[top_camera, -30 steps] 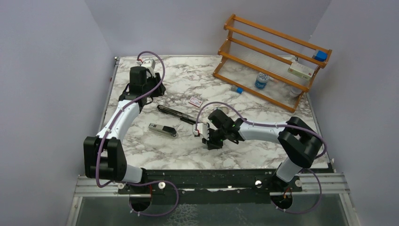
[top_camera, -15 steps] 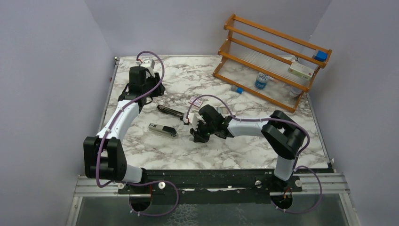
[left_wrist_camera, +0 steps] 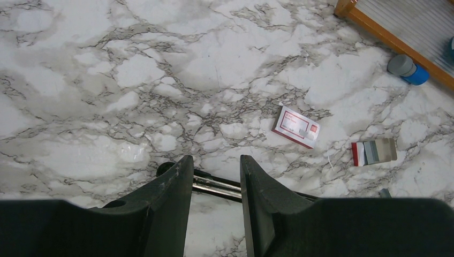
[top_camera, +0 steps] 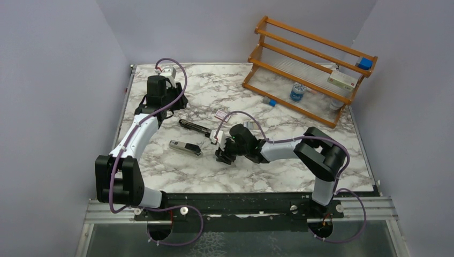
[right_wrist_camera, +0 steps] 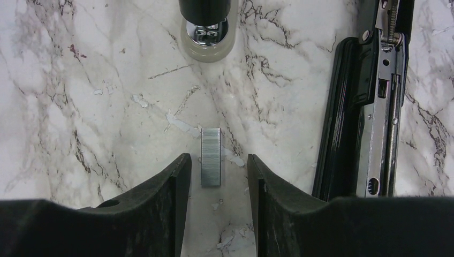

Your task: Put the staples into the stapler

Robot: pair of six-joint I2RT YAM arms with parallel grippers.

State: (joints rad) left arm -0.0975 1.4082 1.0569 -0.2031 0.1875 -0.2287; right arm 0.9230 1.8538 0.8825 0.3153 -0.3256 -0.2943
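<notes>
We see the right fingers [right_wrist_camera: 171, 198] standing moderately wide just over the table [right_wrist_camera: 96, 80], gripping nothing; one staple strip [right_wrist_camera: 210, 157] lies flat between them, nearer the finger on the left of the wrist view and seemingly touching neither; the stapler [right_wrist_camera: 348, 107] lies opened out just to the strip's right in that view, its silver channel [right_wrist_camera: 383, 123] facing up; the left fingers [left_wrist_camera: 171, 198] hover part-open and empty over the stapler's other end, which shows through their gap; the pink-red box [left_wrist_camera: 296, 126] sits apart, farther back on the table. The step in hand, we judge, is taking up the strip; to do it well we would centre the fingers on it, come down until the tips almost meet the marble, and close gently across its narrow width so it neither snaps nor skids; then we would keep it level and lined up with the channel before lowering it in; the left fingers could steady the stapler meanwhile.
</notes>
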